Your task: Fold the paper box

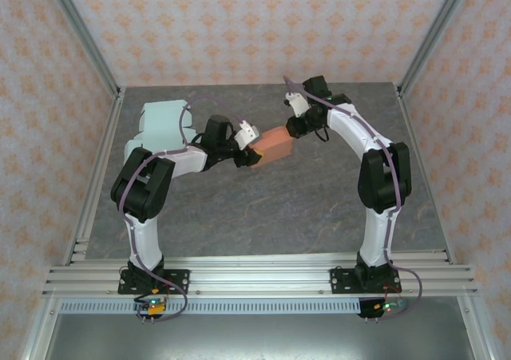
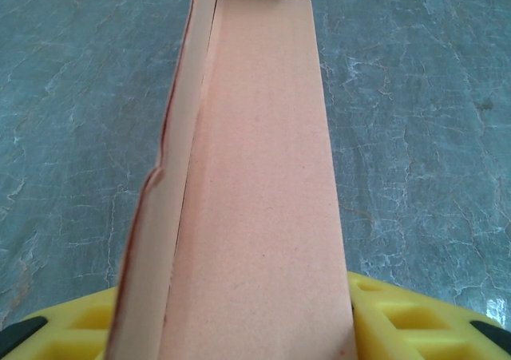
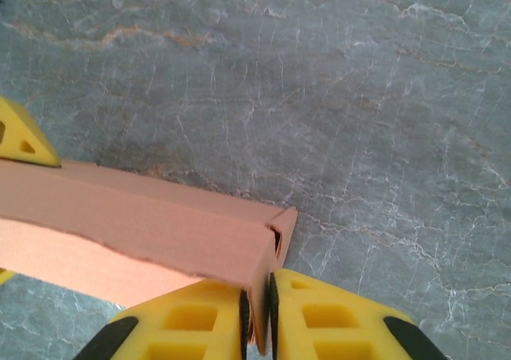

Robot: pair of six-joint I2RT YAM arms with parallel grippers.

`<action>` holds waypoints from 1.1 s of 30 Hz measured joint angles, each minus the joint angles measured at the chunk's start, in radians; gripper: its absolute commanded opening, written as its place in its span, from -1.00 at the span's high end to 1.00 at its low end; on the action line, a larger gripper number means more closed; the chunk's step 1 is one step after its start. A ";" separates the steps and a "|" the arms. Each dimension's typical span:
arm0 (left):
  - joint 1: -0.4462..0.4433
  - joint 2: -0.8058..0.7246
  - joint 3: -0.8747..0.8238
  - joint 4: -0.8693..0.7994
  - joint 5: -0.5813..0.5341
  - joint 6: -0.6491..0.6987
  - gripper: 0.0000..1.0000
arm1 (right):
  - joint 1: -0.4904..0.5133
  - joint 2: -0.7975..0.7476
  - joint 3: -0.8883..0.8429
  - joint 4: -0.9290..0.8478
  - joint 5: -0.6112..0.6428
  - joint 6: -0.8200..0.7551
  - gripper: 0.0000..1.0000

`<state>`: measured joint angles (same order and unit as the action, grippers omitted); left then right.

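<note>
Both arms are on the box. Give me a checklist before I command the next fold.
1. Left gripper grips paper box: ok, box sits between its jaws.
2. Right gripper pinches the box's end edge: not yet, jaws still closing.
3. Long flap lying flat: not ok, it stands up, edge kinked.
4. Box lifted off the table: cannot tell.
5. Pale green object clear of the box: ok, at far left.

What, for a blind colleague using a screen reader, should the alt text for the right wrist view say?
The yellow two-finger right gripper is closing on a thin end flap of a long salmon-orange cardboard box at the bottom centre. The box runs off toward the left edge over a grey marbled tabletop.
</note>
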<state>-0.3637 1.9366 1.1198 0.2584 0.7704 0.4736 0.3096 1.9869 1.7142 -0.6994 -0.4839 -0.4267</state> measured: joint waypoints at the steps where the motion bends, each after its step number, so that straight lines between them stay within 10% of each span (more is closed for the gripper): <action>1: 0.000 0.000 0.001 -0.002 0.001 0.000 0.00 | 0.000 0.000 0.000 0.006 -0.002 0.004 0.70; 33: 0.000 0.016 0.055 -0.087 0.004 0.051 -0.03 | 0.022 -0.092 -0.186 0.206 0.051 0.120 1.00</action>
<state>-0.3637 1.9530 1.1744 0.1719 0.7746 0.5243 0.3313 1.8946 1.5284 -0.4938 -0.4324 -0.3065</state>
